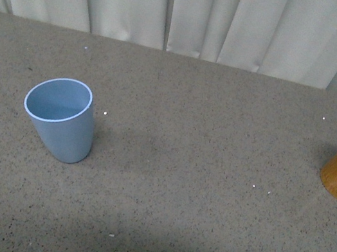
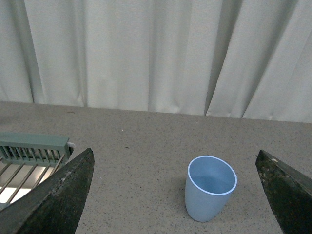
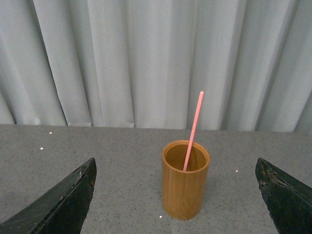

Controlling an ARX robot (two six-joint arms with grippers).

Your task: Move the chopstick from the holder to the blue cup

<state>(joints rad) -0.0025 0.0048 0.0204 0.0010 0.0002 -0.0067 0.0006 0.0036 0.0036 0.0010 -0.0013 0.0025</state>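
1 slim pink chopstick (image 3: 194, 127) stands tilted inside the round bamboo holder (image 3: 185, 183) on the speckled grey bench (image 1: 196, 190), well apart from the upright pale-blue plastic cup (image 1: 62, 119). The left gripper (image 2: 174, 151) faces the cup and the right gripper (image 3: 175, 161) faces the holder, both spread wide.
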